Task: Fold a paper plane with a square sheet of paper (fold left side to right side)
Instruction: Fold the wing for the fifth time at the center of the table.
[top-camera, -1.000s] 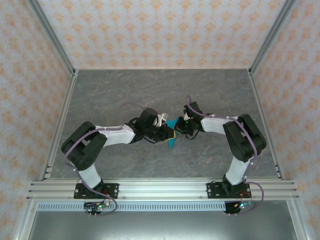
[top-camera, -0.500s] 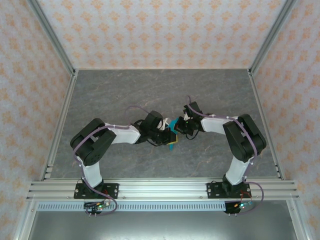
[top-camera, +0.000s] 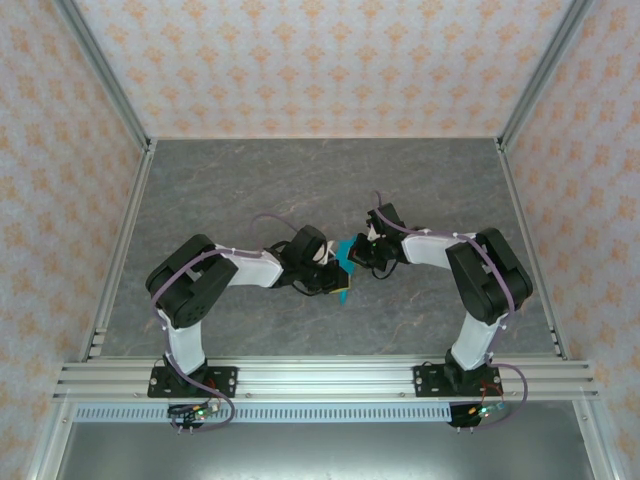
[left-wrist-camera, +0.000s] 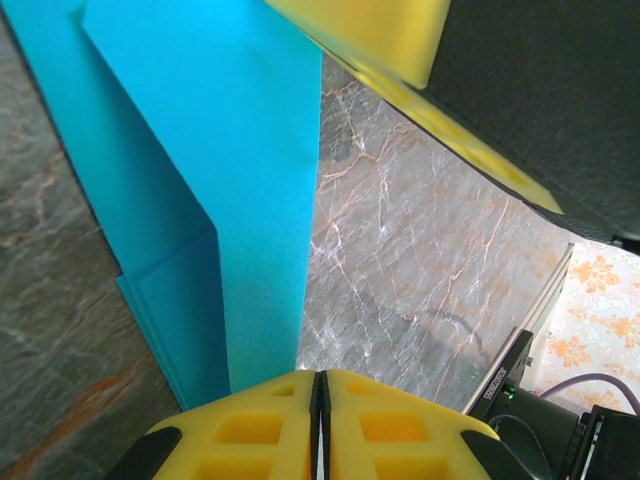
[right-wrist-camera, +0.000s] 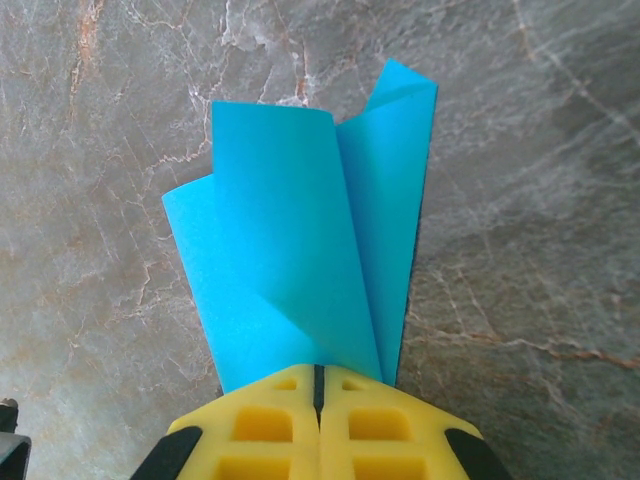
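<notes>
The cyan-blue sheet of paper (top-camera: 346, 250) lies on the table under both grippers, folded over into flaps. My right gripper (top-camera: 359, 258) is shut on its lower end; in the right wrist view the paper (right-wrist-camera: 300, 230) fans out from the closed yellow jaws (right-wrist-camera: 318, 372). My left gripper (top-camera: 339, 284) sits just left of and nearer than it. Its jaws (left-wrist-camera: 320, 378) are slightly open where the paper's (left-wrist-camera: 240, 180) edge runs in. The right gripper's yellow fingers (left-wrist-camera: 380, 30) show at the top of the left wrist view.
The grey marbled table (top-camera: 300, 180) stretches back behind the arms. Patterned walls with aluminium posts (top-camera: 110, 90) close in three sides. The aluminium rail (top-camera: 320, 375) carrying both arm bases runs along the near edge.
The left arm has lowered its gripper towards the table. The paper still lies folded on the table beneath the grippers. The right arm has stayed put.
</notes>
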